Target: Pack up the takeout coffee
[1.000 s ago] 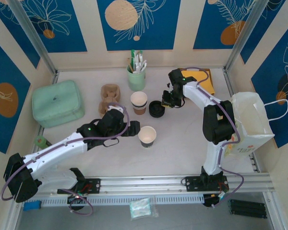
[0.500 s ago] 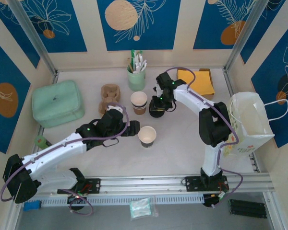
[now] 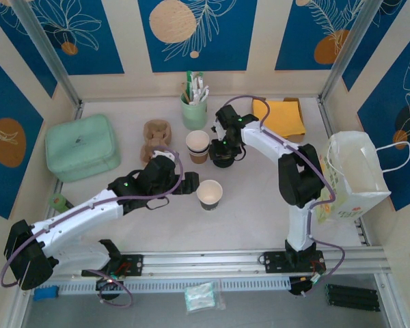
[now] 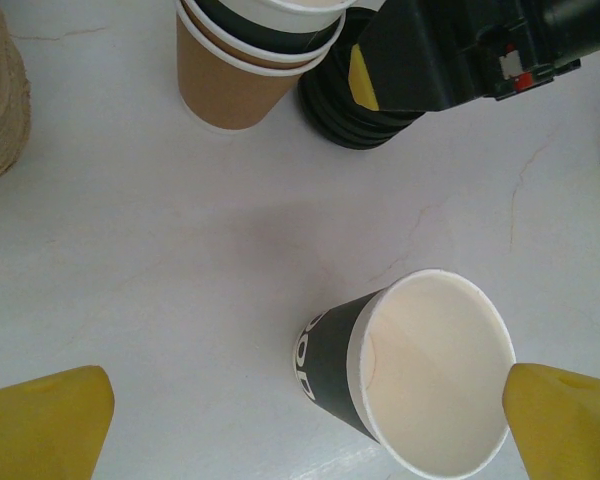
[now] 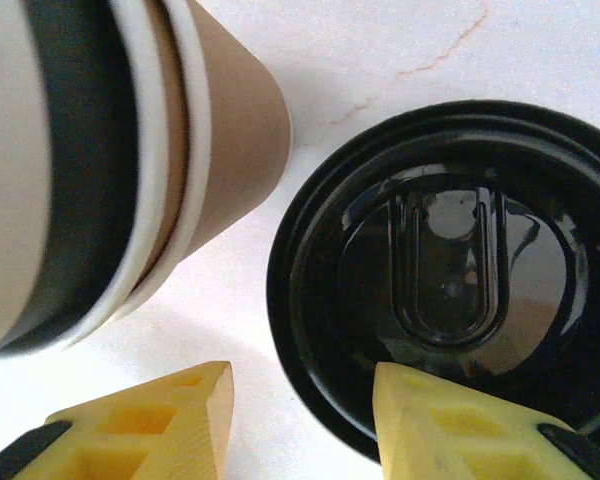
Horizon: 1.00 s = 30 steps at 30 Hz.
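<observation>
From where I stand, the right gripper (image 5: 300, 400) hangs low over the stack of black lids (image 3: 223, 159), its yellow fingers parted with nothing in them. One finger sits over the top lid's dome, the other over bare table (image 5: 380, 40) in the gap toward the nested paper cups (image 3: 197, 145). That puts the lid's rim between the fingers, which looks to me like the set-up for pinching one lid off by its edge.

The left gripper (image 4: 302, 425) is spread wide and empty, a fingertip on either side of the lone dark-walled paper cup (image 4: 420, 375). The cup stands upright near the table's middle, closer to the right fingertip; whether it touches that one I cannot tell. I take this cup for the coffee to be packed (it wants a lid yet), and the flanking fingers seem placed to steady it for capping. The white paper bag (image 3: 359, 174) stands open at the right edge, well apart.
</observation>
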{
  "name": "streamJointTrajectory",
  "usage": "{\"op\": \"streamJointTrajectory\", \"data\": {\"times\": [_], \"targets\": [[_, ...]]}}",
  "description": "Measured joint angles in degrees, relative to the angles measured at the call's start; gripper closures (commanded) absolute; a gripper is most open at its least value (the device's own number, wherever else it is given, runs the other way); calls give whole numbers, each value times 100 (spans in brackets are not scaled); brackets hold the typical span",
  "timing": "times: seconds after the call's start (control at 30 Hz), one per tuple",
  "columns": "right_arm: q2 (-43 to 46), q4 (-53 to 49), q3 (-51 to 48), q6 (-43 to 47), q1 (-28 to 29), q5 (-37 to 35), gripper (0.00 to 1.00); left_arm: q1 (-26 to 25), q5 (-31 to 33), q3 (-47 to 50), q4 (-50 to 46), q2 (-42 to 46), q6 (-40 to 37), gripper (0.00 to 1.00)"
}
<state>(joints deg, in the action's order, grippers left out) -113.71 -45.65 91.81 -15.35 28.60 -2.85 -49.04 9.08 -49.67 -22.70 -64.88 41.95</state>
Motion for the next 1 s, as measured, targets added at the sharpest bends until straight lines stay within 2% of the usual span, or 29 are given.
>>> {"op": "streamJointTrajectory", "data": {"times": [0.1, 0.43, 0.67, 1.0], "targets": [[-164, 0, 120, 24, 28, -103, 60, 0, 0, 0, -2, 0, 0, 1], [-243, -63, 197, 59, 31, -328, 85, 0, 0, 0, -2, 4, 0, 1], [-240, -68, 195, 39, 0, -407, 94, 0, 0, 0, -2, 31, 0, 1], [-199, -101, 195, 39, -22, -470, 100, 0, 0, 0, -2, 31, 0, 1]]}}
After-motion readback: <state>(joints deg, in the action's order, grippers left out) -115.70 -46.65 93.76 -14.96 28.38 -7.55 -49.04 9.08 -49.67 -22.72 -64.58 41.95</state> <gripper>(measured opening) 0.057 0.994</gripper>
